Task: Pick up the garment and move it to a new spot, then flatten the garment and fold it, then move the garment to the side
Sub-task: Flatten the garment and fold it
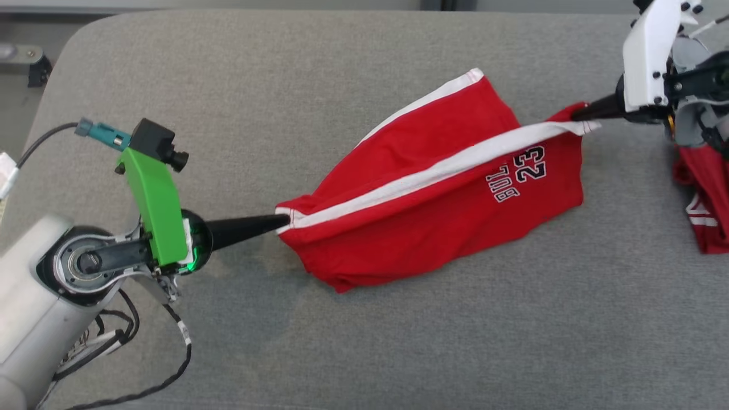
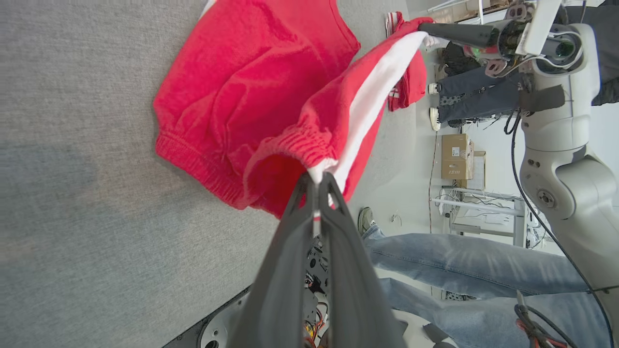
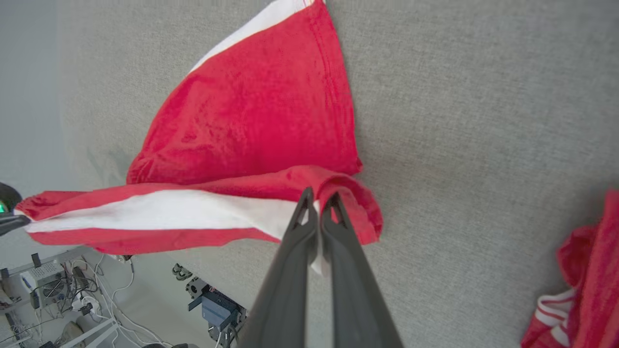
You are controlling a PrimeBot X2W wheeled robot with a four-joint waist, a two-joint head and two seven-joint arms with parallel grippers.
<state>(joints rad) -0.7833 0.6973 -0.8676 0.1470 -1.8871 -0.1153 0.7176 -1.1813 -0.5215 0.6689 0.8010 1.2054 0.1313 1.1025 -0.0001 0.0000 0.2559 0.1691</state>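
Note:
The garment (image 1: 433,216) is a pair of red shorts with a white side stripe and "23" printed in white, stretched across the grey padded table (image 1: 364,341). My left gripper (image 1: 283,219) is shut on the waistband end at the stripe; in the left wrist view its tips (image 2: 317,180) pinch the elastic hem of the garment (image 2: 251,92). My right gripper (image 1: 578,112) is shut on the leg-hem end of the stripe; in the right wrist view its tips (image 3: 318,203) clamp the garment (image 3: 261,121). The stripe edge is lifted taut between both grippers while the rest lies on the table.
A second red piece of clothing with white stripes (image 1: 703,199) lies at the table's right edge, just past my right gripper. The table's rounded far-left corner (image 1: 74,40) drops off to the floor. A person's jeans-clad legs (image 2: 474,270) stand beside the table.

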